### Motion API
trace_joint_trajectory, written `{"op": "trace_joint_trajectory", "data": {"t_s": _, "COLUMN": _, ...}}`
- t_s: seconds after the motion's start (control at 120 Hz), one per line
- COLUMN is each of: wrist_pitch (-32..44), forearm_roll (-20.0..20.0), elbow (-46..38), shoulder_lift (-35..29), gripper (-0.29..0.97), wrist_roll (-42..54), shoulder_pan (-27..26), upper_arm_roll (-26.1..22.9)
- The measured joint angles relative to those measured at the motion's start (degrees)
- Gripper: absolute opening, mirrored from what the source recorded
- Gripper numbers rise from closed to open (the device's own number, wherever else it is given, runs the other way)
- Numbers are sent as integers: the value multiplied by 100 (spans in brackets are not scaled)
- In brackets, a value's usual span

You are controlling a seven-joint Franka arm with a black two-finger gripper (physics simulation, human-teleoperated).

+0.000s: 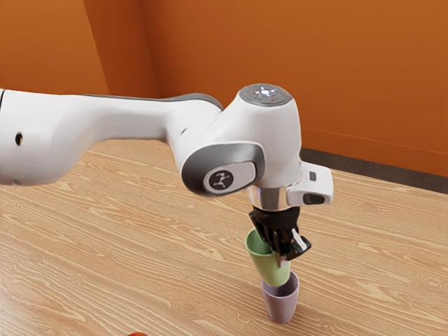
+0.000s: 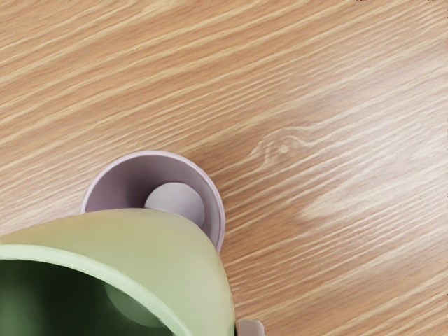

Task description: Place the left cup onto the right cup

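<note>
While tool (image 1: 285,243) clamps green cup (image 1: 267,263) by its rim, it hangs tilted, base at mouth of lilac cup (image 1: 282,305) on counter (image 1: 105,266). Risk: off-centre release likely catches rim, tipping both.

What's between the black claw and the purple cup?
The green cup, held at its rim by the gripper, hangs tilted over the purple cup; the exterior view shows this.

The green cup (image 2: 140,252), cut off at the wrist view's edge, hides part of the purple cup (image 2: 120,185).
</note>
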Motion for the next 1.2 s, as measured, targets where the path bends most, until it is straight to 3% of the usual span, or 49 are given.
{"op": "trace_joint_trajectory", "data": {"t_s": 0.667, "wrist_pitch": 206, "forearm_roll": 318, "elbow": 341, "shoulder_lift": 682, "gripper": -10, "wrist_roll": -326, "shoulder_pan": 61, "upper_arm_roll": 33}}
{"op": "trace_joint_trajectory", "data": {"t_s": 1.117, "wrist_pitch": 259, "forearm_roll": 314, "elbow": 284, "shoulder_lift": 862, "gripper": -10, "wrist_roll": -438, "shoulder_pan": 61, "upper_arm_roll": 61}}
{"op": "trace_joint_trajectory", "data": {"t_s": 1.2, "wrist_pitch": 270, "forearm_roll": 292, "elbow": 236, "shoulder_lift": 877, "gripper": 7, "wrist_roll": -439, "shoulder_pan": 54, "upper_arm_roll": 63}}
